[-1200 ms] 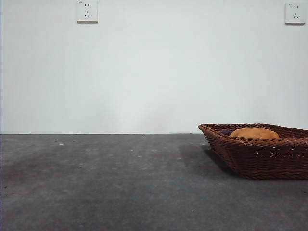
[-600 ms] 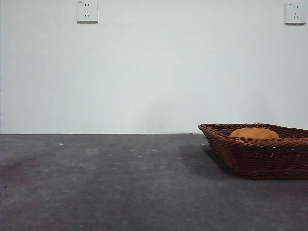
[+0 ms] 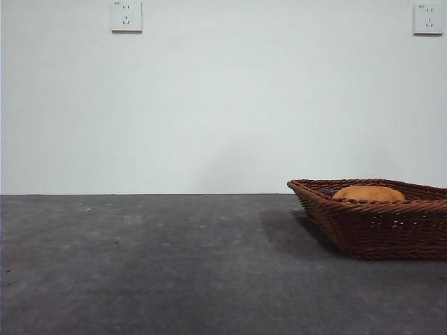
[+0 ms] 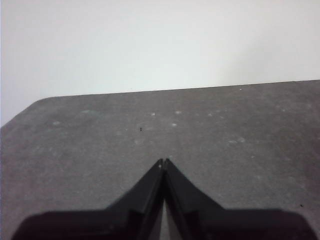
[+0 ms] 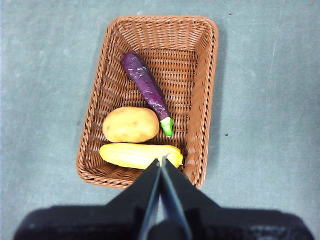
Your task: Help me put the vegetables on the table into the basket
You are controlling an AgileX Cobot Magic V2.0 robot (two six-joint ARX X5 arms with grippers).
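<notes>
All three vegetables lie inside the shallow brown woven wicker basket [image 5: 150, 95]: the long yellow one [image 5: 140, 155] at one end, the brown oval potato [image 5: 130, 124] just beside it, and the slim dark-purple eggplant with a green tip [image 5: 146, 91] running on toward the other end. The basket rests on the dark grey speckled table [image 3: 154, 265], at the right of the front view. The right gripper [image 5: 161, 161] hangs above the yellow vegetable's end, jaws pressed together, holding nothing. The left gripper [image 4: 163, 162], likewise clenched empty, sits over bare tabletop. Behind stands a plain white wall [image 3: 223, 105] with two white sockets [image 3: 126, 16].
</notes>
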